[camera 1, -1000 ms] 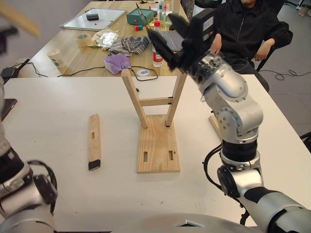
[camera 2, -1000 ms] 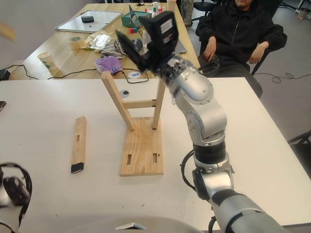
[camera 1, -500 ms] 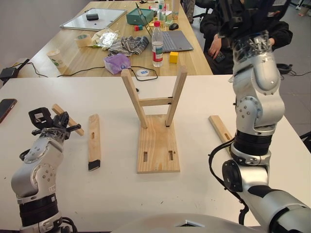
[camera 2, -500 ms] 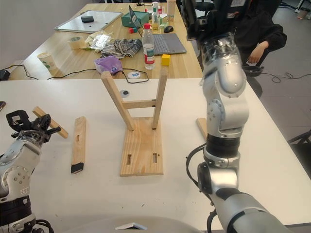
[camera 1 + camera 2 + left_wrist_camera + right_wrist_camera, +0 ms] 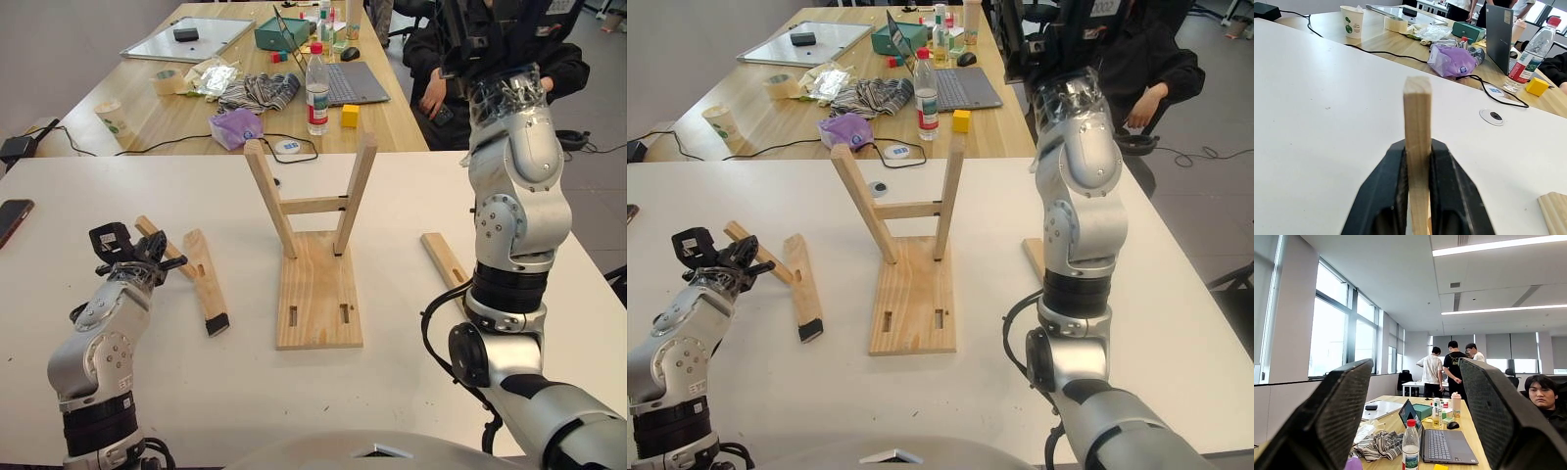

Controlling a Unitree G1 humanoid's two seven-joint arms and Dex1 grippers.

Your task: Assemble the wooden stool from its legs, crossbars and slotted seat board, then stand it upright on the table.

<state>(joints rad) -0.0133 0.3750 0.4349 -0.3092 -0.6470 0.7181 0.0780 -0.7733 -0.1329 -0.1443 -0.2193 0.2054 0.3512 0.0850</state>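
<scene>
Crossbar [image 5: 1418, 110] in left tool [image 5: 1418, 151] — long axis toward far-left

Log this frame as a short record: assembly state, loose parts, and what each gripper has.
Assembly: seat board flat on the table, two legs and one crossbar standing in its far slots; two near slots empty.
Loose parts: slotted leg lying left of the board; wooden piece lying right, partly behind the right arm.
Left gripper: shut on a wooden bar, low beside the slotted leg.
Right gripper: open, empty, raised high.
</scene>
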